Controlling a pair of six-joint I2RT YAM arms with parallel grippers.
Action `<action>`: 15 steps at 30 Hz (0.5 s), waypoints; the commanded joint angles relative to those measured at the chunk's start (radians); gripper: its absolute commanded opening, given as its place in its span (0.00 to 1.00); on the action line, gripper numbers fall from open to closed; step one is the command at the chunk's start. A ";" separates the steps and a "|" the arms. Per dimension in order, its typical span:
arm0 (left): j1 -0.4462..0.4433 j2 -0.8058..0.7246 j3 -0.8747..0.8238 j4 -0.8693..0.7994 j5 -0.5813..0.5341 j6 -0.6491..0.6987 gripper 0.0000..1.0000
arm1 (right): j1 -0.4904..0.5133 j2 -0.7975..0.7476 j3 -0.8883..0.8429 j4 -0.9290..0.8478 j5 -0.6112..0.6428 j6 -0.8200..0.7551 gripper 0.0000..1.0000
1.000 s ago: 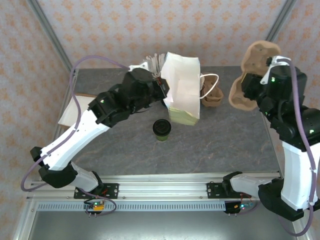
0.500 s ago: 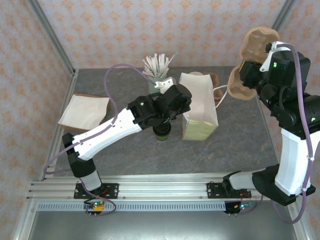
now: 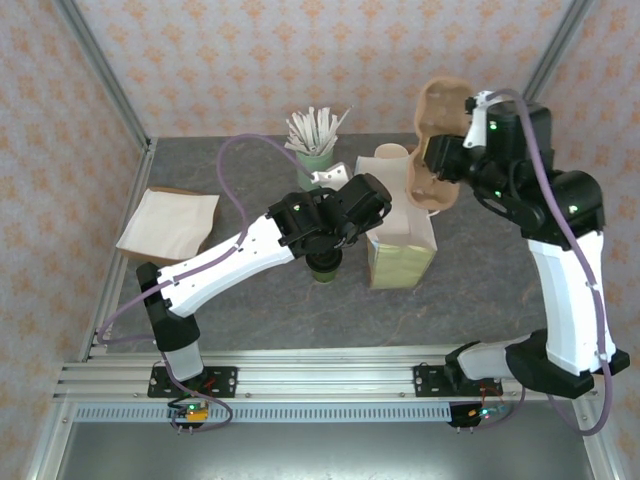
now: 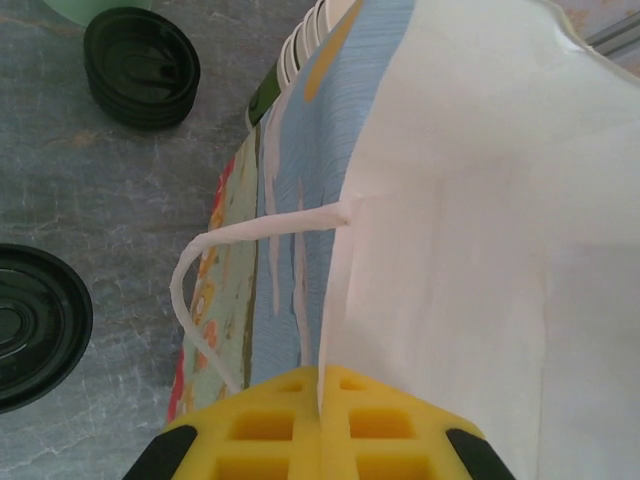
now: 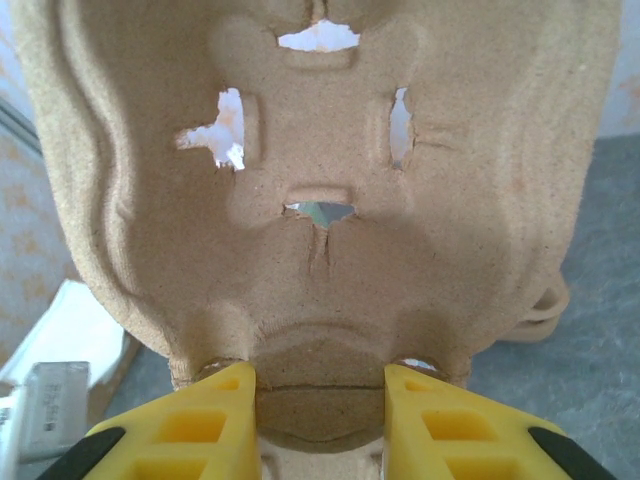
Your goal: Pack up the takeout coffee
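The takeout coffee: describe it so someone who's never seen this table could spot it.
Find the white paper bag standing mid-table. Just left of it, partly under the left arm, stands the takeout coffee, a small green cup. Its round black lid sets it apart from the pale green mug of white sticks behind.

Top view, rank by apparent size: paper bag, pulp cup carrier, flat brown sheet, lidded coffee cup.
1. paper bag and pulp cup carrier: about equal. The carrier is held up nearer the camera, so they are unranked.
2. flat brown sheet
3. lidded coffee cup, partly under the left arm
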State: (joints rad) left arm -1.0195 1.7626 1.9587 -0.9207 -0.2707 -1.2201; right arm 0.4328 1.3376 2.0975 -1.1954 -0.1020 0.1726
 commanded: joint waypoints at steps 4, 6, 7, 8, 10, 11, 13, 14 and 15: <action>-0.007 0.006 -0.054 -0.007 -0.045 -0.059 0.01 | 0.015 -0.044 -0.116 0.077 -0.025 0.034 0.30; -0.006 0.020 -0.057 -0.009 -0.036 -0.059 0.01 | 0.015 -0.049 -0.141 0.086 -0.026 0.038 0.30; -0.007 0.026 -0.058 -0.013 -0.033 -0.063 0.02 | 0.016 -0.053 -0.152 0.092 -0.027 0.041 0.30; -0.007 0.030 -0.061 -0.014 -0.031 -0.064 0.02 | 0.016 -0.055 -0.158 0.094 -0.026 0.040 0.30; -0.007 0.031 -0.078 -0.004 -0.027 -0.068 0.04 | 0.015 -0.055 -0.159 0.093 -0.020 0.040 0.30; -0.007 0.028 -0.087 -0.001 -0.027 -0.072 0.06 | 0.016 -0.054 -0.158 0.092 -0.018 0.039 0.30; -0.006 0.019 -0.111 0.016 -0.027 -0.077 0.10 | 0.016 -0.055 -0.151 0.091 -0.016 0.037 0.30; -0.007 0.016 -0.124 0.026 -0.025 -0.077 0.11 | 0.016 -0.054 -0.147 0.091 -0.016 0.036 0.30; -0.007 0.012 -0.133 0.031 -0.022 -0.079 0.12 | 0.016 -0.053 -0.141 0.089 -0.017 0.036 0.30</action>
State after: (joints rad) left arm -1.0195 1.7885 1.8503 -0.9081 -0.2695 -1.2671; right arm 0.4427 1.3022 1.9430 -1.1313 -0.1242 0.2020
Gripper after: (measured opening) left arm 0.117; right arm 0.305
